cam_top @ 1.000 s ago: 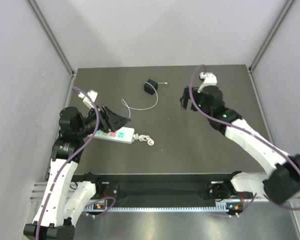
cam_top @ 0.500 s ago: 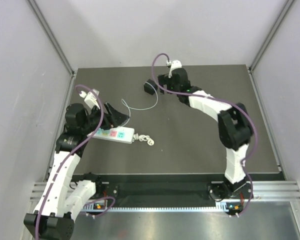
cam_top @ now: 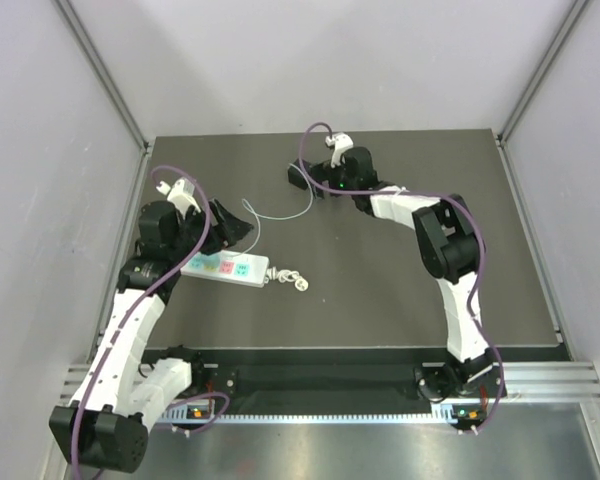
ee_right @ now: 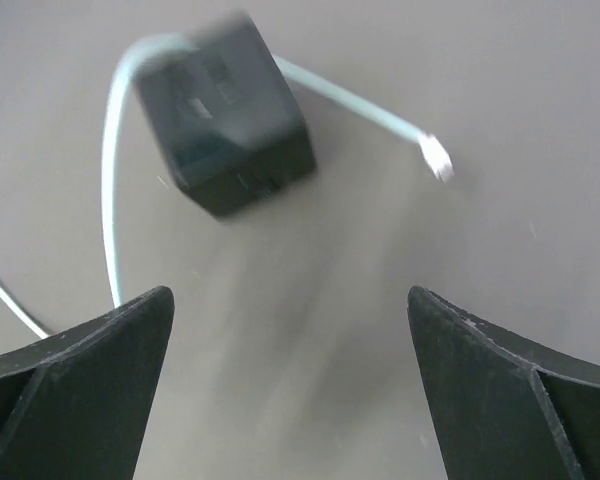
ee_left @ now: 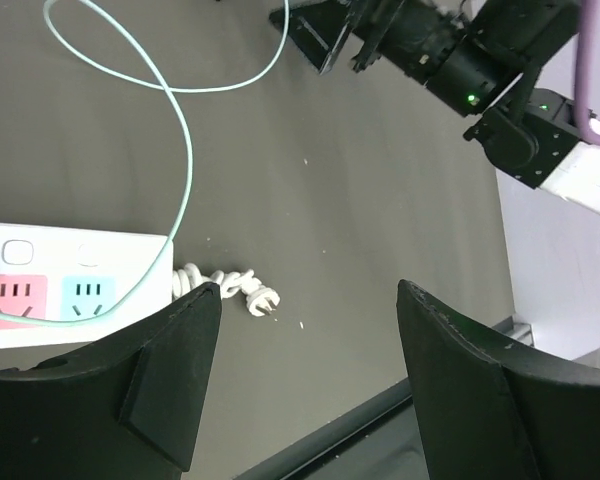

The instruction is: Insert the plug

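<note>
The plug (ee_right: 225, 110) is a small black cube lying on the dark table at the back, and it shows blurred in the right wrist view. Its thin pale wire (ee_right: 108, 200) loops away and ends in a small white tip (ee_right: 436, 157). My right gripper (ee_right: 288, 295) is open just short of the plug, with nothing between its fingers. From above, the right gripper (cam_top: 318, 181) sits right beside the plug (cam_top: 296, 172). My left gripper (ee_left: 310, 288) hangs open and empty above the white power strip (ee_left: 40, 290), and the wire (ee_left: 185, 150) crosses that strip.
The power strip (cam_top: 225, 267) has a pink and a blue socket, and a short coiled white cord (cam_top: 288, 280) lies at its right end. Grey walls enclose the table (cam_top: 380, 290) on three sides. The right arm (cam_top: 420, 215) arches over the back right.
The right arm has swung left across the back of the table, bringing its open gripper up to the plug. The left gripper has shifted slightly back over the strip.
</note>
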